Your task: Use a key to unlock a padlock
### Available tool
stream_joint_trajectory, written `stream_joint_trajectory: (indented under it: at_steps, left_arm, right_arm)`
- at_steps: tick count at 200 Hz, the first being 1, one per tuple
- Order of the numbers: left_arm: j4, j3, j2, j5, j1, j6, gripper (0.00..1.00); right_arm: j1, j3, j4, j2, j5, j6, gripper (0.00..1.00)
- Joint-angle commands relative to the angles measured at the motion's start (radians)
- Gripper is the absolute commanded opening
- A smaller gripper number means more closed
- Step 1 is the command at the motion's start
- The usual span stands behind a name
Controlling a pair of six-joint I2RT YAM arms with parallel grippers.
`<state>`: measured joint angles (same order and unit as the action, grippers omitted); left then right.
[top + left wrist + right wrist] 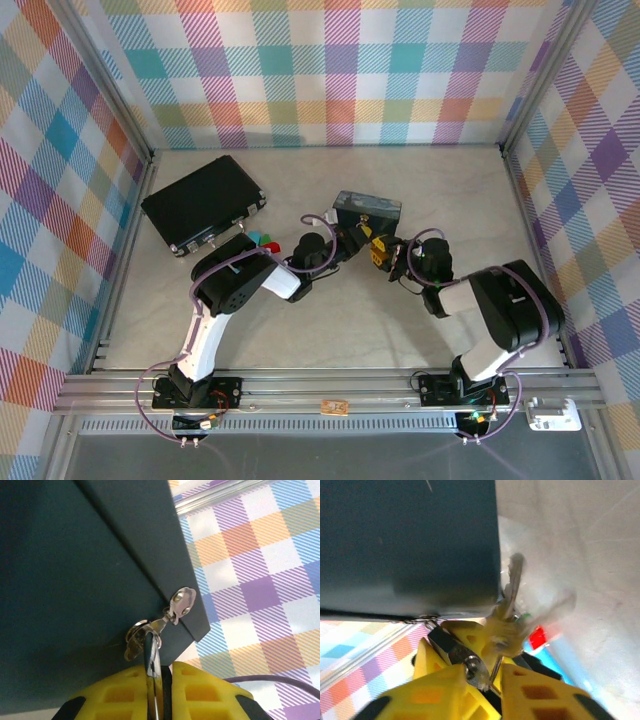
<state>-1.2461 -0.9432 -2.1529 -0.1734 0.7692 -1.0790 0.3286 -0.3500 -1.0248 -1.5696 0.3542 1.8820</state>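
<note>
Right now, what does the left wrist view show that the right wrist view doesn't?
Left wrist alone: a sharp look at the silvery latch and a purple cable. Right wrist alone: blurred keys, a red thing. Both: the dark box, the padlock in the left gripper, and yellow fingers.

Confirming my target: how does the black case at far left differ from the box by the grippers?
The black case is larger than the box. The case is plain black with silvery trim; the box has a bluish patterned top. The case lies alone at far left; the box has the left gripper and right gripper at its edge. Both are dark and rectangular.
</note>
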Motion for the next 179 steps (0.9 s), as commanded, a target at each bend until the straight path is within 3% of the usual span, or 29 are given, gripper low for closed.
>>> stream_joint_trajectory:
  at_steps: [1, 28, 57, 84, 110, 123, 156, 165, 179]
  left_arm:
    - [0.154, 0.005, 0.048, -0.022, 0.023, 0.013, 0.0]
    - [0.266, -0.011, 0.085, 0.001, 0.023, 0.015, 0.0]
    - [0.332, -0.028, 0.088, 0.009, 0.023, 0.004, 0.0]
    - [0.43, -0.046, 0.094, 0.017, 0.023, 0.012, 0.0]
    - [0.539, -0.057, 0.112, 0.031, 0.024, 0.018, 0.0]
    - [0.585, -0.059, 0.13, 0.038, 0.024, 0.026, 0.06]
    - [0.643, -0.032, 0.198, 0.052, 0.022, 0.04, 0.34]
    - [0.652, -0.017, 0.224, 0.054, 0.023, 0.042, 0.46]
    - [0.661, 0.008, 0.265, 0.056, 0.018, 0.042, 0.52]
  right_arm:
    - [0.003, -0.024, 0.235, 0.161, -0.008, -0.268, 0.39]
    - [0.003, -0.038, 0.63, 0.398, -0.128, -0.505, 0.48]
    - [0.001, -0.058, 0.94, 0.632, -0.291, -0.722, 0.57]
    - [0.001, -0.118, 1.133, 0.754, -0.391, -0.967, 0.63]
    - [0.001, -0.157, 1.23, 0.799, -0.412, -1.157, 0.67]
    - [0.001, -0.166, 1.242, 0.794, -0.385, -1.241, 0.67]
    - [0.004, -0.202, 1.244, 0.715, -0.23, -1.376, 0.66]
    - [0.011, -0.215, 1.241, 0.687, -0.201, -1.395, 0.64]
    - [0.027, -0.237, 1.238, 0.642, -0.171, -1.426, 0.62]
